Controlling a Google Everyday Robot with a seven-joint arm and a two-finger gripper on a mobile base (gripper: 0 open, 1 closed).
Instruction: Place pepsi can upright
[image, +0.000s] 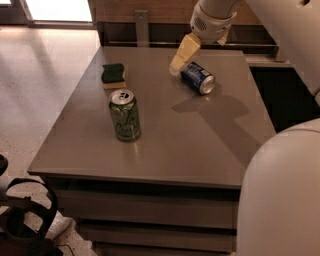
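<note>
The pepsi can (198, 78) is dark blue with white markings and a silver end. It lies on its side on the far right part of the grey table (165, 150), with its silver end facing front right. My gripper (176, 66) hangs from the white arm just to the left of the can's far end, low over the table and close to the can. It holds nothing that I can see.
A green can (124, 115) stands upright at the table's left middle. A green and yellow sponge (113, 75) lies behind it. White robot body parts (280, 195) fill the right side. A dark counter runs behind the table. Black gear (20, 220) sits on the floor at front left.
</note>
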